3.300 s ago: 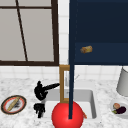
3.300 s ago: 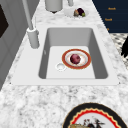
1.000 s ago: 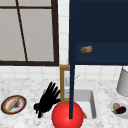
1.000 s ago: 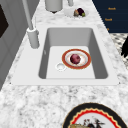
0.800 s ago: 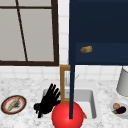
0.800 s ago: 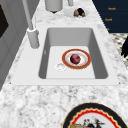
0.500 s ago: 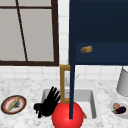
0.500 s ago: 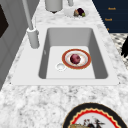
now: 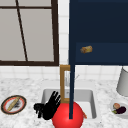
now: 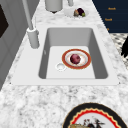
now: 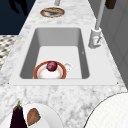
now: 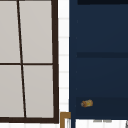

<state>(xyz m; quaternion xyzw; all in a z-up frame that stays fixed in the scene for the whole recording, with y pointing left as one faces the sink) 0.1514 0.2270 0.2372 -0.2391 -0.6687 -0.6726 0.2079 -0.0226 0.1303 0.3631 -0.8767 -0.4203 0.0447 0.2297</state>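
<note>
Front view: a black hand point(image 9: 50, 107) hovers at the near left corner of the sink point(image 9: 47, 93), its fingers point(image 9: 55, 98) straight and spread, pointing up and to the right and holding nothing. A second dark hand point(image 9: 38, 109) sits just to the left of these fingers; whether its fingers are spread or curled cannot be told. A red ball point(image 9: 67, 115) lies just to the right of the fingers, touching or overlapping the palm's outline. A plate with a bread roll point(image 9: 13, 104) rests on the counter, well to the left. Left side view: a red-rimmed plate point(image 10: 76, 59) carrying a dark red fruit point(image 10: 75, 58) lies on the sink floor.
</note>
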